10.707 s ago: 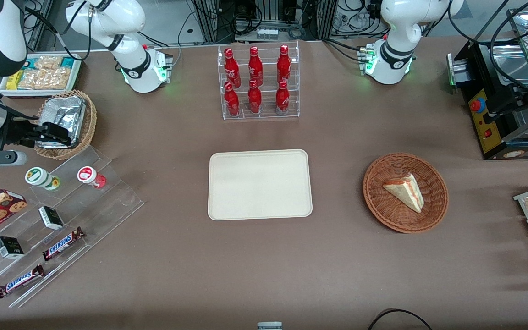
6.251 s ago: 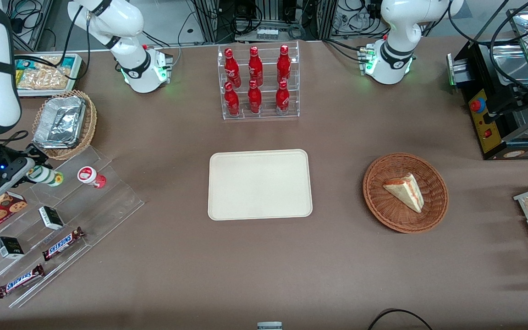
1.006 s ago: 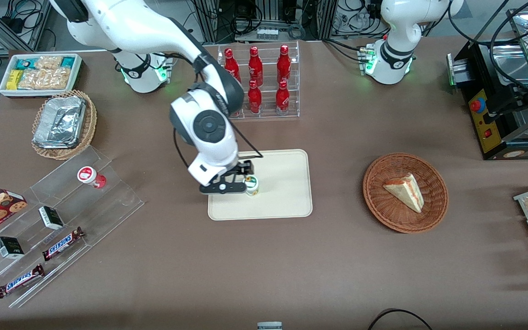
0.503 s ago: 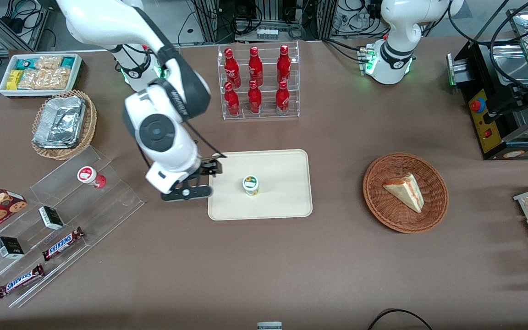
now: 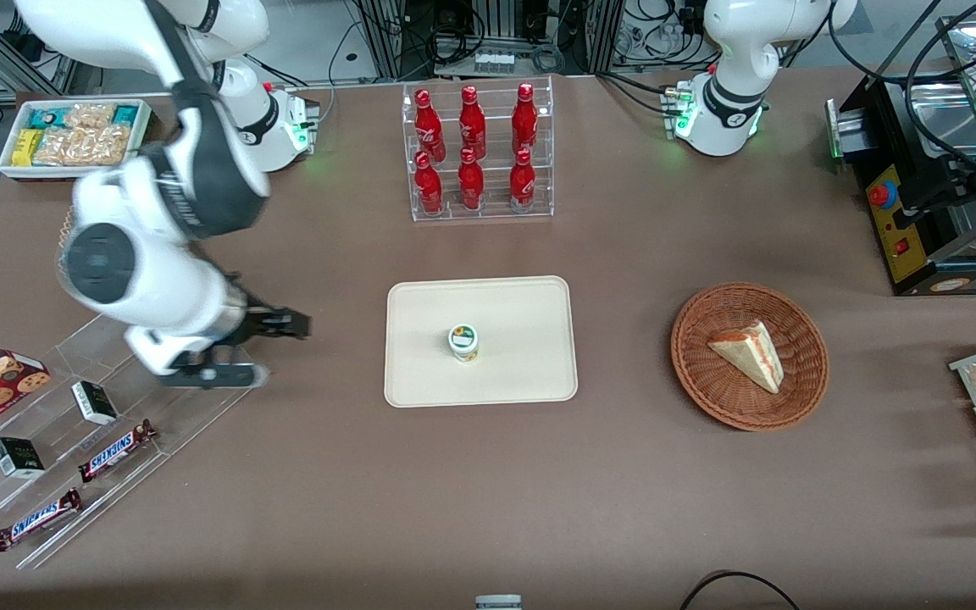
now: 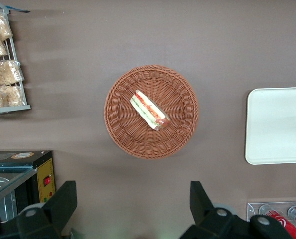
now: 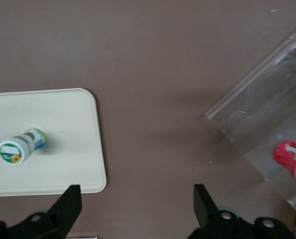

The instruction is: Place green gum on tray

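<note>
The green gum [image 5: 463, 342] stands upright on the tray [image 5: 522, 373], near the tray's middle, touched by nothing. The gripper [image 5: 272, 347] hangs above the table [image 5: 488, 491], well apart from the tray, toward the working arm's end, over the bare stretch beside the clear stepped display [image 5: 200, 407] that holds the red-lidded canister [image 7: 292, 160]. Its fingers are spread wide and empty.

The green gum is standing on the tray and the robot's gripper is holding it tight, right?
Not quite. The green gum does stand upright on the tray, but the gripper is not holding it. The front view shows the gripper open and well apart from the tray, toward the working arm's end of the table, above the bare stretch beside the clear display stand.
</note>
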You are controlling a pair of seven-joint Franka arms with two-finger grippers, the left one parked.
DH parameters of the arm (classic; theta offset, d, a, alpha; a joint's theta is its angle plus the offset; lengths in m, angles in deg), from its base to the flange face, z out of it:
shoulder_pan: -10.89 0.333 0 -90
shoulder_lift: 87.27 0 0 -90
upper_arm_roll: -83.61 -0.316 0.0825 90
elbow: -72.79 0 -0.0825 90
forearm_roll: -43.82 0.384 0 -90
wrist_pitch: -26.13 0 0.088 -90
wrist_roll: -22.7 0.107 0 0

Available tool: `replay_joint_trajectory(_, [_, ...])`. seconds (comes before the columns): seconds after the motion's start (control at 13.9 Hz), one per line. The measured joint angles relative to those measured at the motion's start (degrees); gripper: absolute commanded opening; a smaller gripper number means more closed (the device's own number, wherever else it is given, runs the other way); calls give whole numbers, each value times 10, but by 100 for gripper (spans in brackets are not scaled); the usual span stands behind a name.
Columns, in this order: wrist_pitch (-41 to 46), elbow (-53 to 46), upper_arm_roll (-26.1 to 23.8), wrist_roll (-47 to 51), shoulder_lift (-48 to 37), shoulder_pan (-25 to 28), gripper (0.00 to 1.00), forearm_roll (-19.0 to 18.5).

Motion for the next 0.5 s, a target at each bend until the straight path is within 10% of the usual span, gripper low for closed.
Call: replay_joint_trajectory(0.5, [37,21,-1,-108,-51,-110,100,0])
